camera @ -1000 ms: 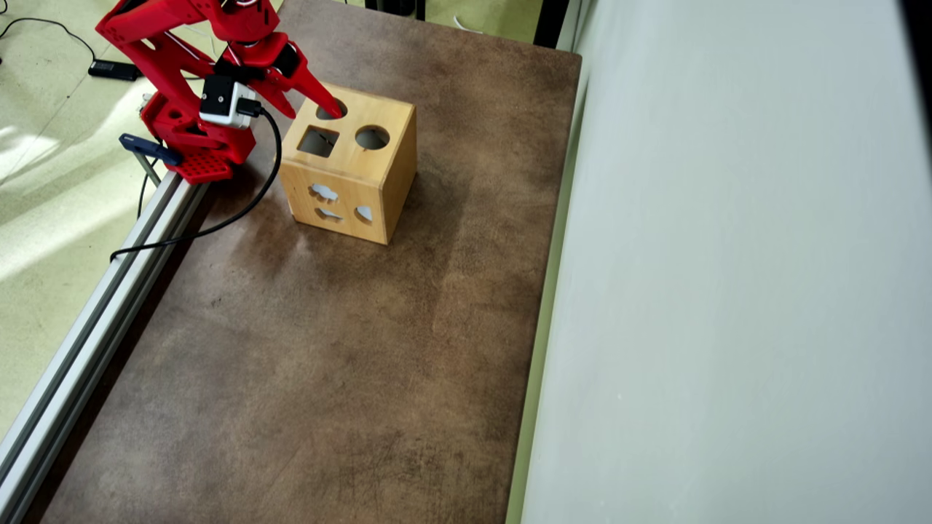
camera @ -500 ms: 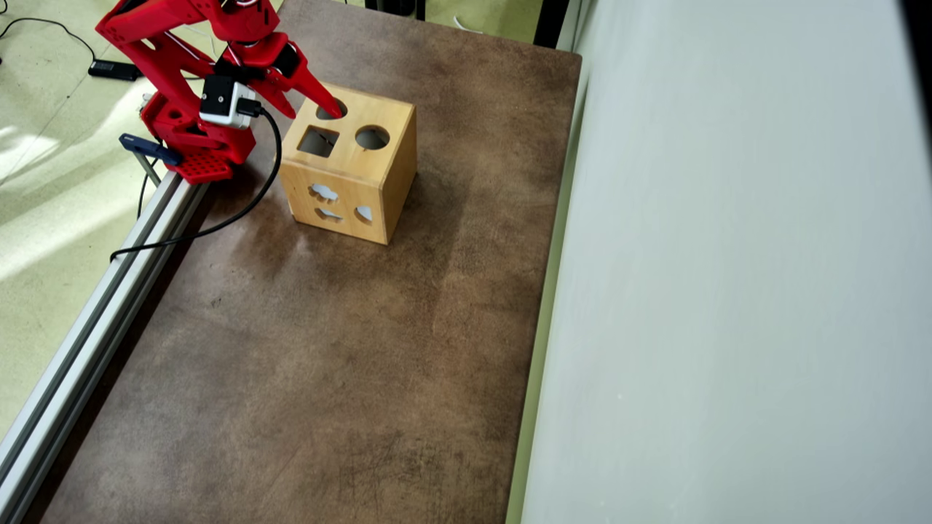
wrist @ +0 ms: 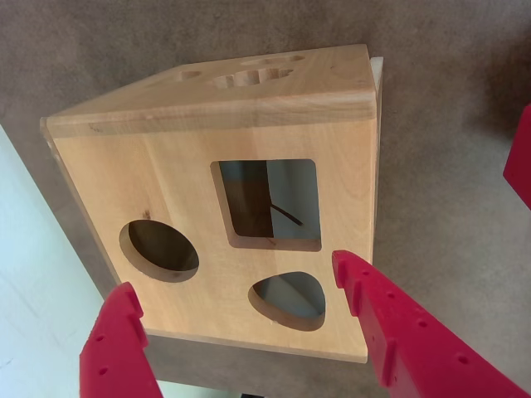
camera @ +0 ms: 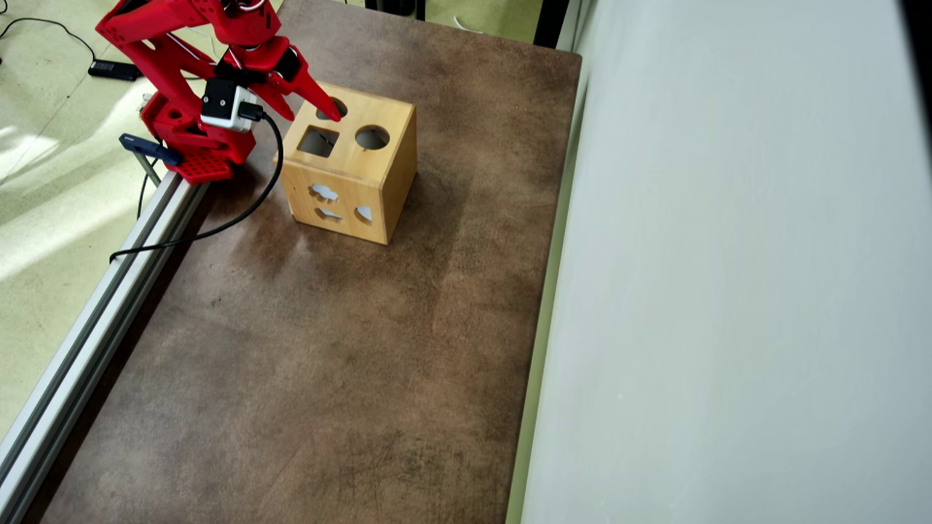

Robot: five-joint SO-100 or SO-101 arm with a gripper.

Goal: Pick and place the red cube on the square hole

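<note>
The light wooden box [camera: 364, 175] stands near the table's far left in the overhead view, its three-hole face turned up. The square hole [wrist: 270, 203] [camera: 318, 141] shows only a dark interior and a thin dark line. The red cube is out of view in both views. My red gripper [wrist: 232, 274] [camera: 313, 110] hangs open just above the box's top face, over the edge nearest the arm, with nothing between its fingers [wrist: 377, 319]. In the overhead view one finger lies over the rounded hole [wrist: 289, 300].
A round hole [wrist: 159, 250] [camera: 372, 137] shares the top face, and the box's side has several smaller cut-outs [camera: 324, 193]. An aluminium rail [camera: 95, 327] and a black cable [camera: 218, 225] run along the table's left edge. A pale wall [camera: 728, 291] bounds the right side.
The gripper has shifted very slightly over the box's top face. The box has not moved.
</note>
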